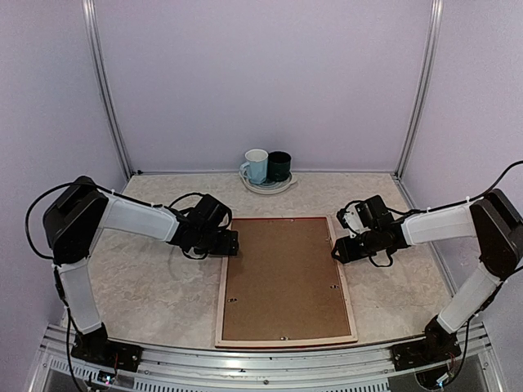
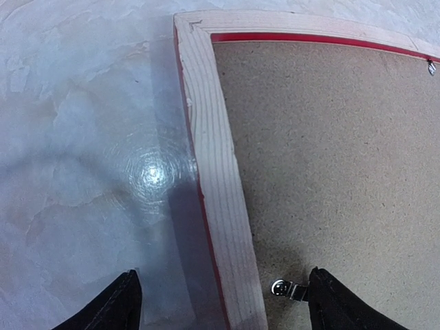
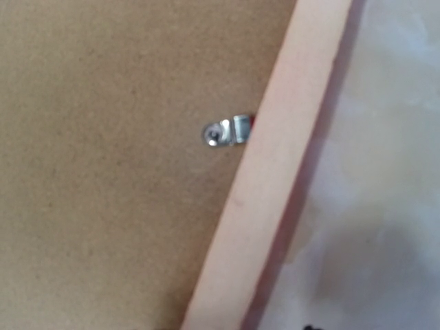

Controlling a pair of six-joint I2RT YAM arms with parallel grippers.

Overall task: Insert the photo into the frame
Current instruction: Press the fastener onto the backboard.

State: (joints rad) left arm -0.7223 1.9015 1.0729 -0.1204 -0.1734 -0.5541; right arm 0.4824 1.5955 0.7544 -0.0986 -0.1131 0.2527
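The frame (image 1: 350,310) lies face down mid-table, showing its pale wood back and a thin red edge. A brown backing board (image 1: 282,278) fills it, and the photo is hidden. My left gripper (image 1: 231,243) is open at the frame's far left side. In the left wrist view its fingers (image 2: 117,306) straddle the left rail (image 2: 220,185), one over the table, the other over the board beside a metal clip (image 2: 285,289). My right gripper (image 1: 337,249) hovers at the far right rail (image 3: 268,206), near another clip (image 3: 223,130). Its fingers barely show.
A pale blue mug (image 1: 256,166) and a dark green cup (image 1: 279,166) stand on a plate (image 1: 270,188) at the back, just beyond the frame's far edge. Walls close in the table at the back and on both sides.
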